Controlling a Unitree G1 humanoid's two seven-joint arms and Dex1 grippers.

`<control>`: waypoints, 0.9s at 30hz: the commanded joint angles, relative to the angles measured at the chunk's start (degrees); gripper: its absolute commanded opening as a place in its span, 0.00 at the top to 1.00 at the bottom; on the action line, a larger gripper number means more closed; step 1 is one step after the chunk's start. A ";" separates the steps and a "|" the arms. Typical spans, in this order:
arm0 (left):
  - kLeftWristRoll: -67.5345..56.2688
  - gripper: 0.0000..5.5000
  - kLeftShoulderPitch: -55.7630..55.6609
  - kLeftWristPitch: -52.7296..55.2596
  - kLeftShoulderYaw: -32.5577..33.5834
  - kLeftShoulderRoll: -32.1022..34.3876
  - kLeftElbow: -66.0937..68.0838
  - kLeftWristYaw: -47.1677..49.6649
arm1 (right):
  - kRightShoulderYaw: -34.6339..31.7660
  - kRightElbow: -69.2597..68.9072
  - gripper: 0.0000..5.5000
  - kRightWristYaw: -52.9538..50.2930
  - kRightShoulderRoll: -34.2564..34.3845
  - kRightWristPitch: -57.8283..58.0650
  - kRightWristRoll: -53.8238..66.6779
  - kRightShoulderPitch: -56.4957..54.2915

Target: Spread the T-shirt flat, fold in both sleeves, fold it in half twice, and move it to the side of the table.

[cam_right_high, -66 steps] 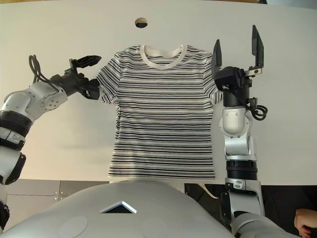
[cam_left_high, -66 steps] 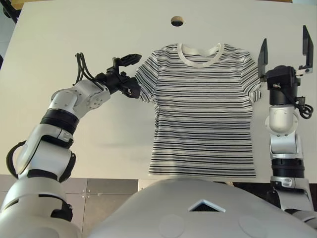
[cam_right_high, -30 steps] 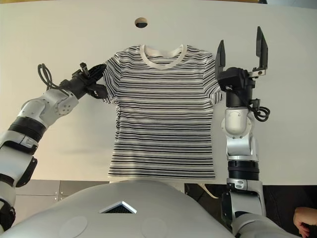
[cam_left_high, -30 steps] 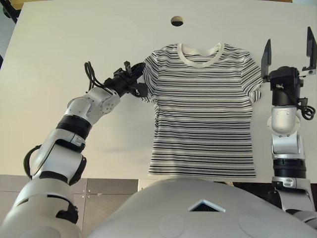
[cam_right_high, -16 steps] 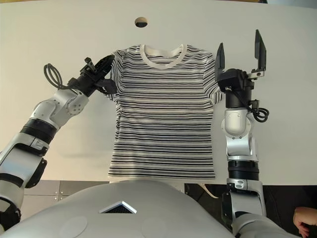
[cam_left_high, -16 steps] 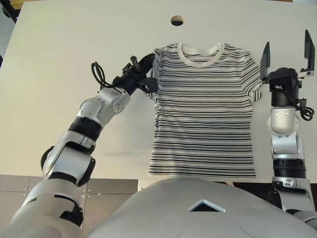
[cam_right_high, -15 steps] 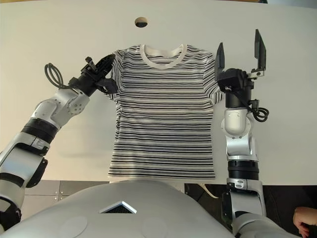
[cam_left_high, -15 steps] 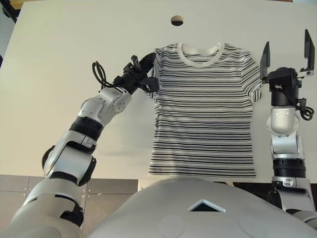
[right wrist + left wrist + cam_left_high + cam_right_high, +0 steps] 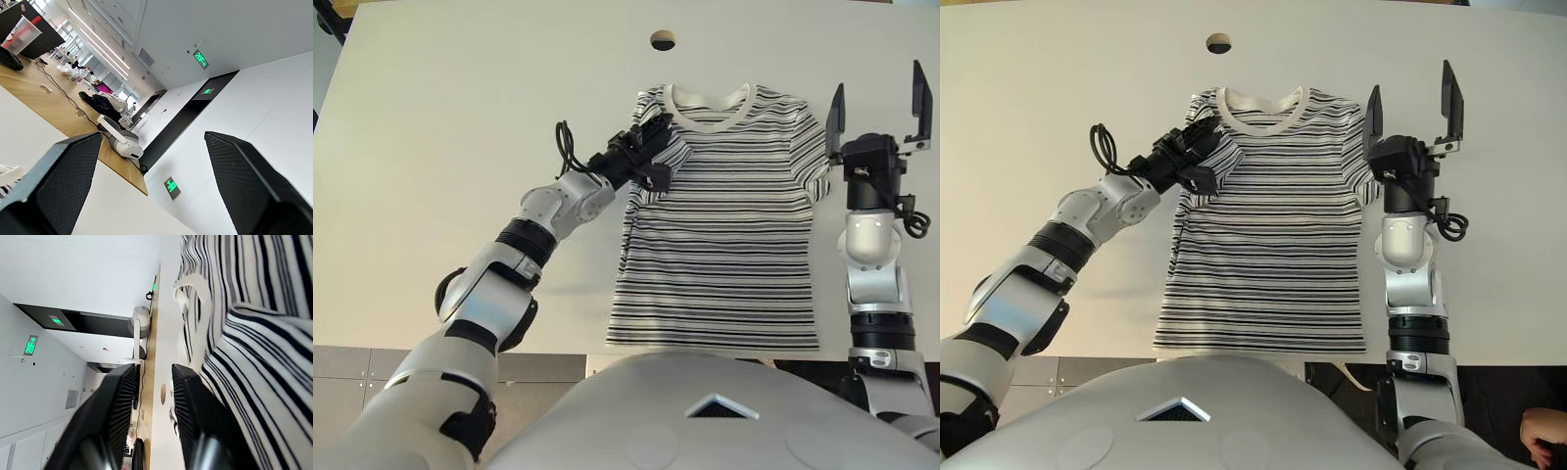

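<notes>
Striped T-shirt is laid flat mid-table, hem at the near edge, collar toward the far edge. Left gripper is opening at the left sleeve, which is folded in over the chest. Right gripper is held released, fingers upright, just beside the right sleeve. Green lit signs are seen on the walls; their print is not noted.

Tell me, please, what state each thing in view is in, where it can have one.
T-shirt: flat on the table, front up; sleeve on the robot's left folded onto the chest, other sleeve spread out.
Left gripper: at the folded sleeve; grip cannot be told.
Right gripper: open, empty, pointing up beside the spread sleeve.
</notes>
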 commanded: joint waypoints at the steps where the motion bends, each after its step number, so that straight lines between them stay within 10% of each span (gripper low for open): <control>1: -1.46 0.63 0.40 0.61 1.59 0.74 -1.63 0.61 | -2.84 1.45 0.30 -1.24 -4.05 0.72 -2.00 -0.50; 9: -7.97 0.45 4.78 1.91 10.91 1.05 -15.01 5.96 | 5.25 31.12 0.30 2.65 -22.50 3.66 -15.47 -13.64; 27: -8.41 0.45 10.85 1.79 14.64 2.43 -22.52 5.07 | 34.56 51.31 0.30 4.68 -23.75 -4.89 -29.18 -29.80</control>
